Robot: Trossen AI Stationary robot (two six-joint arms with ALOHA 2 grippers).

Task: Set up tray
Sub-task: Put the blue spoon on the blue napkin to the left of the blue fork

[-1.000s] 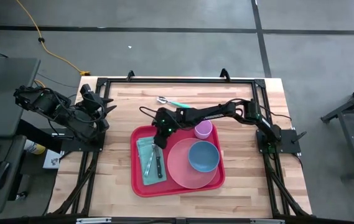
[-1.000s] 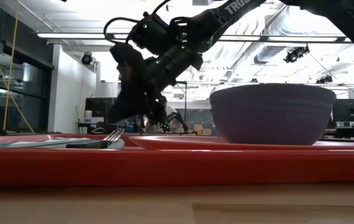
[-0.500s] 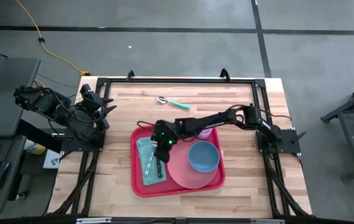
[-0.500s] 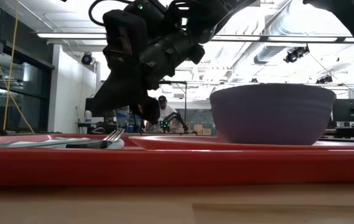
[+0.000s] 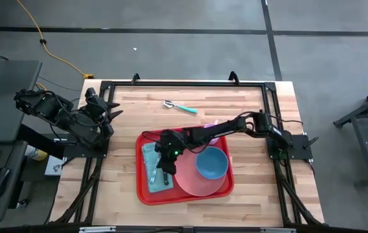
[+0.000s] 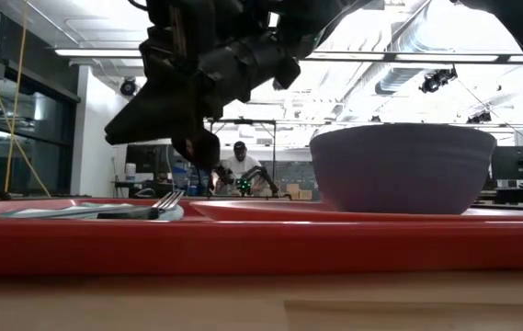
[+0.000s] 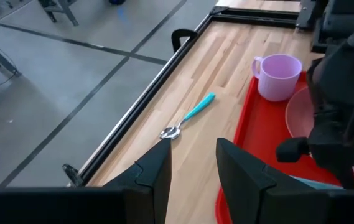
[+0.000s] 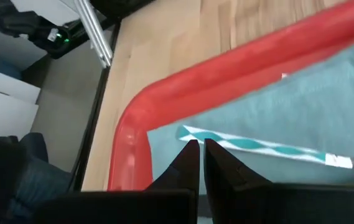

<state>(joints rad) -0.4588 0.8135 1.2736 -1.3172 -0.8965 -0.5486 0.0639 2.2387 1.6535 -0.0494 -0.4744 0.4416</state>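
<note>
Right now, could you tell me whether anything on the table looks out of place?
One thing: the spoon with the teal handle lies alone on the bare wood beyond the red tray, while the fork and knife rest on the napkin inside it. Nothing looks spilled or damaged.

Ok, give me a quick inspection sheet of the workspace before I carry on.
Surface: wooden table, black frame.
Job's things: tray holds teal napkin with fork and knife, pink plate, blue bowl, purple mug.
Clutter: teal-handled spoon on the table beyond the tray.
Grippers: right gripper shut, low over the napkin; left gripper open, parked at the table's left edge.
Cables: yellow cable on the floor.
Surroundings: person in the background.
</note>
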